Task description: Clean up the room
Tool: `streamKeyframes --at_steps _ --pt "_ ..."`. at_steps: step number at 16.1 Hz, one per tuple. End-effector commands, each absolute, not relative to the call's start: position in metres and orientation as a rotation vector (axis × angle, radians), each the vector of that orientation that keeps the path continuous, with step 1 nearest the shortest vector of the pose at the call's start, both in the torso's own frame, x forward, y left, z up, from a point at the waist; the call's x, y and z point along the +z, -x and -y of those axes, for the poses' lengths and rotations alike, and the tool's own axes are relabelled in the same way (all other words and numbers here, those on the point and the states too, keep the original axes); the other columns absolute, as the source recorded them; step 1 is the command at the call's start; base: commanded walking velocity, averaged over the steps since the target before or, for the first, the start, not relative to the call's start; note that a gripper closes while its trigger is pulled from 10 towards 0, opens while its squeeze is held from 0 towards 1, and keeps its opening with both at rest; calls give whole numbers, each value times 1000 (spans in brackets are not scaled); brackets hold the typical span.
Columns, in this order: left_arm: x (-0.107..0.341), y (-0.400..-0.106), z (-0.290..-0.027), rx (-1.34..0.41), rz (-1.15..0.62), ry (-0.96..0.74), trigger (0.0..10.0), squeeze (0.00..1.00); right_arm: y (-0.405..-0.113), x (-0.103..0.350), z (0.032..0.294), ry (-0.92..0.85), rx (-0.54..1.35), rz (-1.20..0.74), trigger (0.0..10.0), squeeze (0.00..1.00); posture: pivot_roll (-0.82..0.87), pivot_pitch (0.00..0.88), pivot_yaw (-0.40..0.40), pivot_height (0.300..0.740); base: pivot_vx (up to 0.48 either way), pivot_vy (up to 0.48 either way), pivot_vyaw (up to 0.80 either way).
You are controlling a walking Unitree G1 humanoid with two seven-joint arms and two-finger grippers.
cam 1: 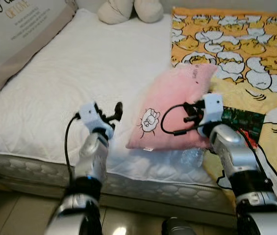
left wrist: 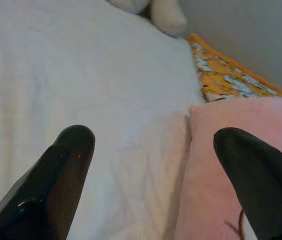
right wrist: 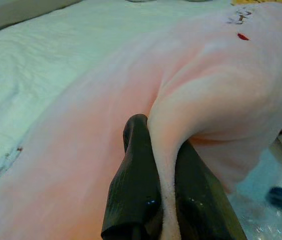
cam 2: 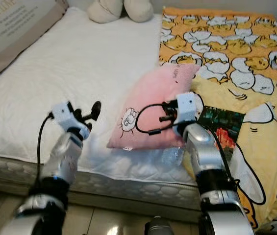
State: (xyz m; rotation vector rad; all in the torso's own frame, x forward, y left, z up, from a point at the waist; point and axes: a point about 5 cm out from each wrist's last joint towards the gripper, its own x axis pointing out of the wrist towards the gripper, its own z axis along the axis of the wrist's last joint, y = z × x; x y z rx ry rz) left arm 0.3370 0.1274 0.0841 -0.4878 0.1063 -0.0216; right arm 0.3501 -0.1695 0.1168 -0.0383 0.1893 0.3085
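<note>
While pinching a fold of the pink pillow (cam 1: 170, 105) near its edge, right gripper (right wrist: 163, 200) lifting that side off the white mattress (cam 1: 69, 88), probably for carrying. Left gripper (left wrist: 150, 165) hovering beside, fingers wide apart, empty, ready to support the other side.

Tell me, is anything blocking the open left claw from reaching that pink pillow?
Nothing visible. Only bare white mattress lies between the open left gripper and the pink pillow, whose far edge the right gripper pinches.
</note>
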Motion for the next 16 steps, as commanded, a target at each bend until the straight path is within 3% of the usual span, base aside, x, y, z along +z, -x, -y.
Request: streamKeyframes --at_steps 1,6,12,16 --pt "86 -335 -129 7 -97 479 10000 0 -354 122 166 48 331 -162 0 0 -198 0 34 740 0 0 0" --pt "88 -332 -129 17 -104 415 10000 0 -364 123 157 20 338 -135 0 0 -175 0 52 740 0 0 0" --pt "97 -335 -139 -17 -77 314 10000 0 -392 173 128 47 378 12 0 0 -166 0 72 740 0 0 0" --pt "102 -336 -139 -70 -68 296 10000 0 -392 171 122 39 378 18 0 0 -161 0 79 740 0 480 -200"
